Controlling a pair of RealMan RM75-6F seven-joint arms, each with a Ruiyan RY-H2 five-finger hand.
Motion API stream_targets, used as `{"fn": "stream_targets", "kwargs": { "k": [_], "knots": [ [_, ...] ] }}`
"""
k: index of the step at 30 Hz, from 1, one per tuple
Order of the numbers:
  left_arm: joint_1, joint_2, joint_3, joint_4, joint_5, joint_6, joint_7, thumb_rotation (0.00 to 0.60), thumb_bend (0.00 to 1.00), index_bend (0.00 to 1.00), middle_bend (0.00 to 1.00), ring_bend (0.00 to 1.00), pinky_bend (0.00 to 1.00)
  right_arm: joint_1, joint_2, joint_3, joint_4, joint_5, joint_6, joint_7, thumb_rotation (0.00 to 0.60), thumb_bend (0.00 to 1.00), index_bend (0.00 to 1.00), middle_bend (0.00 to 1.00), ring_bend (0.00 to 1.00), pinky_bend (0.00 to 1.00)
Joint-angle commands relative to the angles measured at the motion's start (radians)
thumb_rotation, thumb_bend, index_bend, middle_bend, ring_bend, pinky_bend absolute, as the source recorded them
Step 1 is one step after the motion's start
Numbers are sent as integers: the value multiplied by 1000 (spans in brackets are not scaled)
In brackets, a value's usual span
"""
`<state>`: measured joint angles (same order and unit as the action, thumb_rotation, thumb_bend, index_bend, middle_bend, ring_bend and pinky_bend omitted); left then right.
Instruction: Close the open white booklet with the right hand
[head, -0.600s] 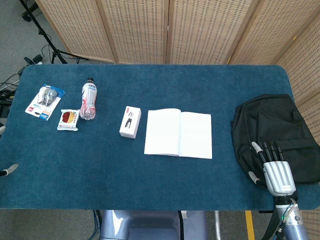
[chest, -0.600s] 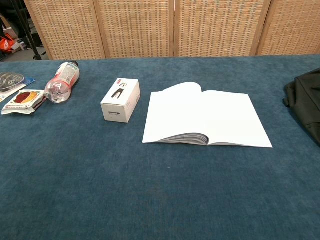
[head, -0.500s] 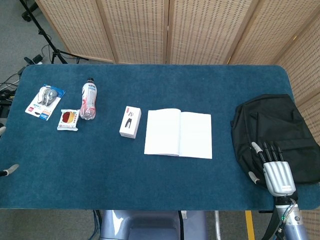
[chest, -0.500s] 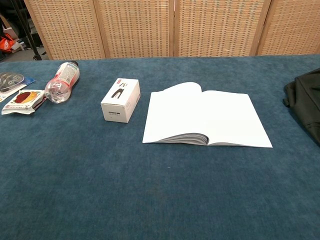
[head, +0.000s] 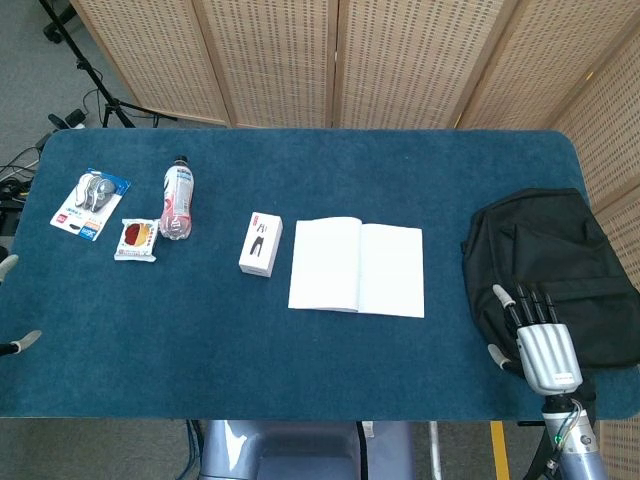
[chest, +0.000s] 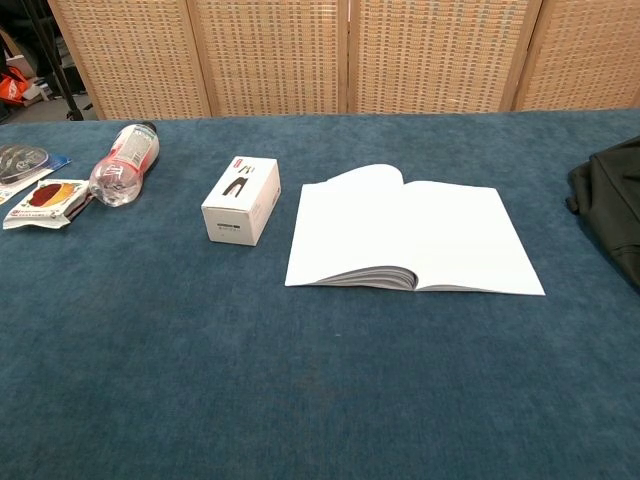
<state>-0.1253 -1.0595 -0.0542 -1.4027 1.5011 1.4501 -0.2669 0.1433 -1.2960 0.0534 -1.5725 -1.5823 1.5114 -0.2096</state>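
Your right hand (head: 541, 340) sits at the near right edge of the blue-carpeted worktop (head: 330, 360), fingers stretched out and apart, holding nothing, its fingertips lying over the near edge of the black fabric backpack (head: 555, 265). It shows only in the head view; the chest view catches just the backpack's edge (chest: 612, 205) at the right border.

The open white booklet (head: 357, 267) lies flat in the middle of the worktop, well apart from your right hand, with bare blue cloth between them. In the chest view the open white booklet (chest: 408, 240) has its right page flat and its left pages bowed up a little near the spine, the stack of leaves showing along the near edge.

Just beside the booklet's left edge, not touching, stands a small white cardboard box (head: 261, 243) with a dark picture and a red mark on top. Further left lies a clear plastic bottle with a red-and-white label (head: 176, 201), on its side, cap pointing away from you. Next to it is a flat snack packet with red and yellow print (head: 136, 239), and beyond that a blue-backed blister pack (head: 91, 203).

Your left hand (head: 12, 305) barely shows: only pale fingertips at the far left border of the head view, so I cannot tell whether it is spread or curled.
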Motion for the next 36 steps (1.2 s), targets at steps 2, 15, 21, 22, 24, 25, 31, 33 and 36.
{"fn": "stream_targets", "kwargs": {
  "k": [2,15,21,22,24,25,31,33,36],
  "knots": [
    [-4,-2,3,2,5,-5,1,552,71,0,0,0,83,14,-10,1,-60,-9,-20,-76,600,260,105,0,0,0],
    [-5,-2,8,8,19,0,-29,551,72,0,0,0,83,120,-223,49,-250,80,-182,-476,600,261,105,0,0,0],
    [-6,-3,16,8,37,8,-35,552,71,0,0,0,83,192,-401,118,-229,196,-221,-636,600,260,105,0,0,0],
    [-7,-3,16,9,37,7,-35,552,71,0,0,0,83,201,-421,124,-221,208,-222,-655,600,260,105,0,0,0],
    [-9,-4,16,11,35,3,-36,552,71,0,0,0,83,219,-459,135,-200,229,-226,-689,600,260,105,0,0,0],
    [-10,-4,16,13,34,1,-36,553,72,0,0,0,83,232,-478,140,-183,239,-235,-706,600,260,105,0,0,0],
    [-8,-5,12,19,28,7,-46,554,72,0,0,0,83,291,-583,175,-70,276,-247,-727,600,260,105,0,0,0],
    [-7,-4,12,19,28,9,-49,554,72,0,0,0,83,300,-599,179,-47,278,-245,-723,600,260,105,0,0,0],
    [-6,-4,12,20,29,12,-54,552,71,0,0,0,83,314,-626,187,-7,285,-243,-716,600,260,105,0,0,0]
  ]
}}
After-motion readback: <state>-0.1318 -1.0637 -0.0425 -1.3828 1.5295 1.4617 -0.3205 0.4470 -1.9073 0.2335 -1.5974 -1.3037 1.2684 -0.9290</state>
